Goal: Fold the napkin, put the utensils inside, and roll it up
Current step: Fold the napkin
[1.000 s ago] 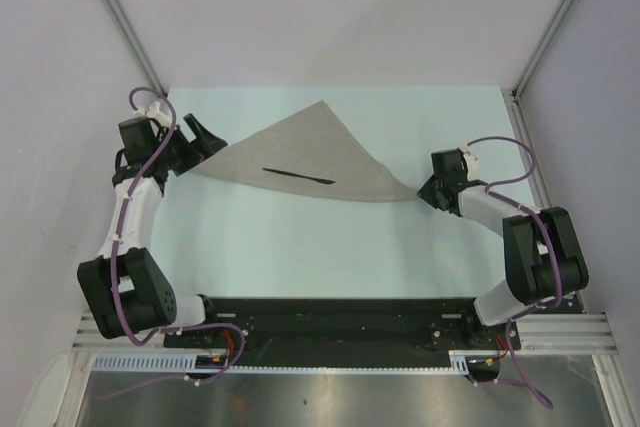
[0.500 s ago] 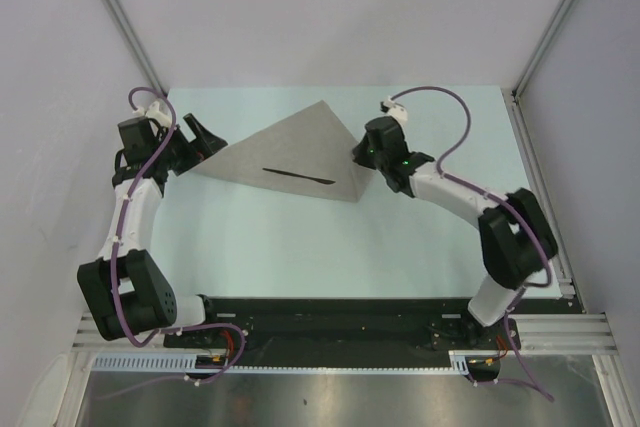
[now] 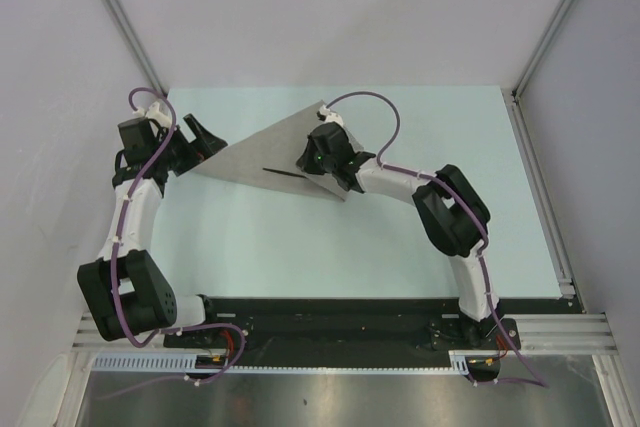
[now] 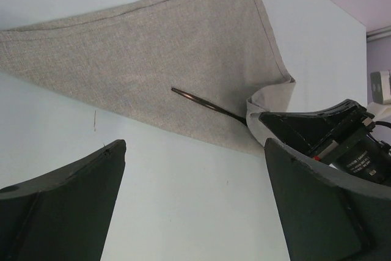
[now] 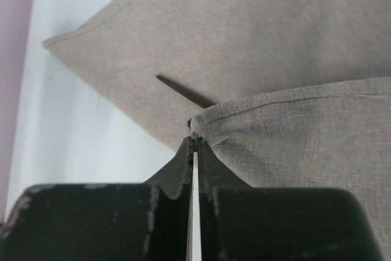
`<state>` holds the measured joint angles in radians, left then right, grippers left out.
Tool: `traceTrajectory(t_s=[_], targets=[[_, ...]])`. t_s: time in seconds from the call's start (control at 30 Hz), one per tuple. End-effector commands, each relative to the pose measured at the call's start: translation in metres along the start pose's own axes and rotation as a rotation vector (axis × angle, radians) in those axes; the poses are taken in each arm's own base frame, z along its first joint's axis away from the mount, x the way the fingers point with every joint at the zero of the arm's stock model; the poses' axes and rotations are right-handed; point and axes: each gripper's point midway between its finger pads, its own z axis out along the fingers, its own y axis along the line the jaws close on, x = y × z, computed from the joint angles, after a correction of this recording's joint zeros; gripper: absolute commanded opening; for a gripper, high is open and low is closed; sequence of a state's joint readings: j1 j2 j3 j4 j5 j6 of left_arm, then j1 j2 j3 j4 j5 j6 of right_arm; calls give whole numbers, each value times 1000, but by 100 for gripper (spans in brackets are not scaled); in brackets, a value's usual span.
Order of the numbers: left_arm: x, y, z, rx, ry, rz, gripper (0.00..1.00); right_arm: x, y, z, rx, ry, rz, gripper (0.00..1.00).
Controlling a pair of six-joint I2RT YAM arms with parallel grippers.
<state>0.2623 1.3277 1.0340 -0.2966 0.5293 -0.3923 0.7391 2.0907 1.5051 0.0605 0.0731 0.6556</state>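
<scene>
Right gripper point(image 5: 194, 142) clamped on napkin point(image 5: 244, 22) corner over utensil point(image 5: 183, 93); left gripper point(image 4: 194, 151) apart, 9 o'clock. Fold looks half-made; rolling remains.

Grey-beige napkin point(image 3: 262, 147) lies far left, its right corner folded back over one end of a slender black utensil point(image 3: 280, 171).

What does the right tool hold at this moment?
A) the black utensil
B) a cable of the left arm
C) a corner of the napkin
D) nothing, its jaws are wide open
C: in the right wrist view the right tool is shut on a bunched corner of the napkin, while the utensil lies on the cloth beyond it, not gripped.
</scene>
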Motion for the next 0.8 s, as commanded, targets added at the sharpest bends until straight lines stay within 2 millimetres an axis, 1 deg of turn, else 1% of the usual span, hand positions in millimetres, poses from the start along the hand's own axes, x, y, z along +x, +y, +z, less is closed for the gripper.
traceTrajectory(t_s=[0.0, 0.07, 0.17, 0.2, 0.23, 0.3, 0.33, 0.4, 0.53, 0.67, 0.7, 0.77], targets=[[-10, -6, -6, 20, -41, 15, 100, -26, 46, 8, -139, -70, 17, 0], [-9, -6, -6, 19, -40, 15, 100, -19, 49, 15, -153, -53, 19, 0], [-10, -6, -6, 21, -42, 16, 100, -17, 54, 25, -171, -65, 24, 0], [-10, -6, -6, 20, -41, 15, 100, -13, 60, 25, -195, -51, 22, 0], [-10, -6, -6, 21, -42, 16, 100, -16, 66, 26, -212, -56, 21, 0], [-10, -6, -6, 19, -42, 16, 100, -12, 68, 32, -221, -51, 21, 0], [-11, -6, -6, 19, -43, 17, 100, -14, 73, 32, -238, -54, 18, 0], [-10, -6, -7, 19, -43, 17, 100, -7, 77, 37, -247, -43, 12, 0], [-10, -5, -6, 15, -41, 16, 100, -1, 86, 42, -261, -26, 4, 0], [-10, -5, -6, 16, -40, 16, 100, 6, 84, 47, -253, -10, 4, 0], [-9, -5, -6, 16, -39, 16, 100, 12, 82, 49, -251, 1, 3, 0], [-9, -5, -6, 16, -39, 16, 100, 15, 83, 50, -254, 9, 2, 0]])
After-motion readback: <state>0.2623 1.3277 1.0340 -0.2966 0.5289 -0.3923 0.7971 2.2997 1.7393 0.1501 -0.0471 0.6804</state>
